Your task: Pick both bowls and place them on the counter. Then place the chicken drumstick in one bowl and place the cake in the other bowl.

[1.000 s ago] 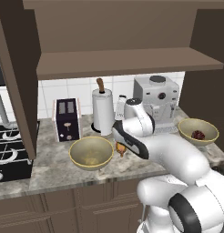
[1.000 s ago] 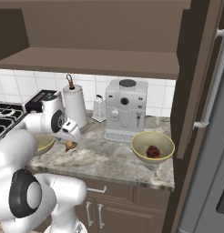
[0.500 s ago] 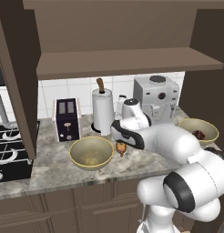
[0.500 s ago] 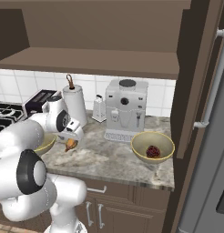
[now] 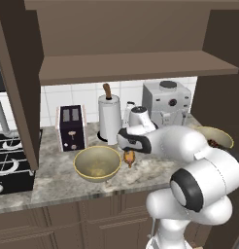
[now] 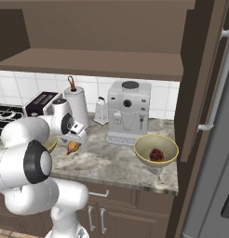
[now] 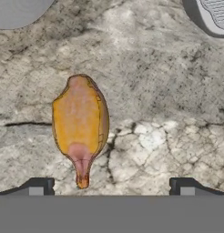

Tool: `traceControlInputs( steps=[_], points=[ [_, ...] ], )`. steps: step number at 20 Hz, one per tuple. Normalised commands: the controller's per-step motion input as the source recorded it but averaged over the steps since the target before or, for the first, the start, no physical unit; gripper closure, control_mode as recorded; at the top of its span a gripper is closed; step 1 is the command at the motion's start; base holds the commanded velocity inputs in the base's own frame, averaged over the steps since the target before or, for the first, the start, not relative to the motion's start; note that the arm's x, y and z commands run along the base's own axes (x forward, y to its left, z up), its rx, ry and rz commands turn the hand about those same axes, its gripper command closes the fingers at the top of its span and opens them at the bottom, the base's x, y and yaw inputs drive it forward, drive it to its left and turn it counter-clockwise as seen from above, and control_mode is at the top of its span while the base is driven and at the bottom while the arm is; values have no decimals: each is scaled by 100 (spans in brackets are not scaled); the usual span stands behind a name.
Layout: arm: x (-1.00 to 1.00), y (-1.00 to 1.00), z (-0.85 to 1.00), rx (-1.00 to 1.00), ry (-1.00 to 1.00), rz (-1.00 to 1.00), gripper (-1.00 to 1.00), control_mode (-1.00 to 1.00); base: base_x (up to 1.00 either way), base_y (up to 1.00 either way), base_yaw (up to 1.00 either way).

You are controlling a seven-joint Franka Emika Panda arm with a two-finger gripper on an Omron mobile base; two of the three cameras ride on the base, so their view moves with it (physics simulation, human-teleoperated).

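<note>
The chicken drumstick (image 7: pixel 80 123), orange-brown and glazed, lies on the marbled counter (image 7: pixel 168 91) with its narrow end toward my fingers. My gripper (image 7: pixel 111 186) hangs just above it, open, with the meat nearer one fingertip (image 7: pixel 38 185). In the left base view the gripper (image 5: pixel 128 150) sits over the drumstick (image 5: pixel 129 157), right of an empty bowl (image 5: pixel 97 163). The second bowl (image 6: pixel 157 148) stands at the counter's right end with the cake (image 6: pixel 156 155) inside. From the right, the drumstick (image 6: pixel 72 148) lies under the gripper (image 6: pixel 73 141).
A toaster (image 5: pixel 71 127), a paper towel roll (image 5: pixel 108 119) and a coffee machine (image 5: pixel 166 104) line the back wall, with a grater (image 6: pixel 101 111) between them. The stove (image 5: pixel 9 160) is at the left. A dark wooden shelf (image 5: pixel 136 65) hangs overhead.
My arm has raised its elbow while the hand stayed low over the drumstick. The drumstick, both bowls and the cake have not moved. The jaws stay open.
</note>
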Motion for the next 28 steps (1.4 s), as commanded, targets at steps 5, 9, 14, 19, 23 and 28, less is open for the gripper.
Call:
traceControlInputs(
  steps=[5, 9, 14, 19, 23, 28],
  points=[
    [3, 1, -14, 2, 0, 1, -100, -100, 0, 0, 0],
    [6, 0, -15, 0, 0, 1, -100, -100, 0, 0, 0],
    [12, 4, -13, 0, 0, 0, -100, -100, 0, 0, 0],
    [19, 7, -13, 0, 0, 0, -100, -100, 0, 0, 0],
    [16, 3, -13, 0, 0, 0, -100, -100, 0, 0, 0],
    [7, 3, -9, 0, 0, 0, -100, -100, 0, 0, 0]
  ],
)
